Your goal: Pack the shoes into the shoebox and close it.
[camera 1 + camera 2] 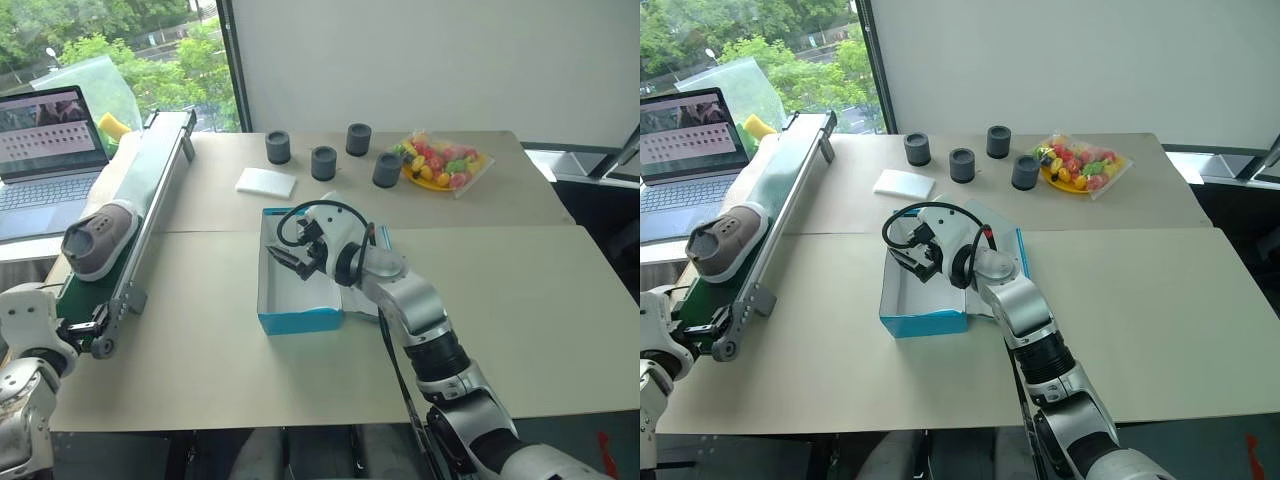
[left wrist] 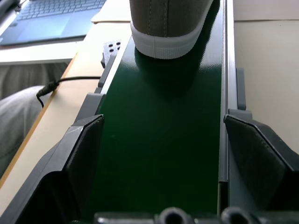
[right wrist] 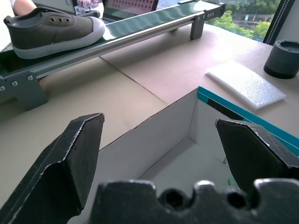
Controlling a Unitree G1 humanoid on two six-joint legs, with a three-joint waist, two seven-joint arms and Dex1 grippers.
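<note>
Bright-blue cardboard shoebox [image 1: 298, 320] lay open, empty. Grey-brown sneaker [image 1: 98, 238] sat unpacked on green conveyor [image 2: 159, 140] at nine o'clock. Left pincer [image 2: 175, 154], right pincer [image 3: 168, 154]: both released, grasping nothing.

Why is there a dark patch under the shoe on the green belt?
In the left wrist view, the grey-brown canvas shoe with a white sole blocks the window light, casting a shadow on the dark green conveyor belt; the belt's surface is slightly shiny too.
</note>
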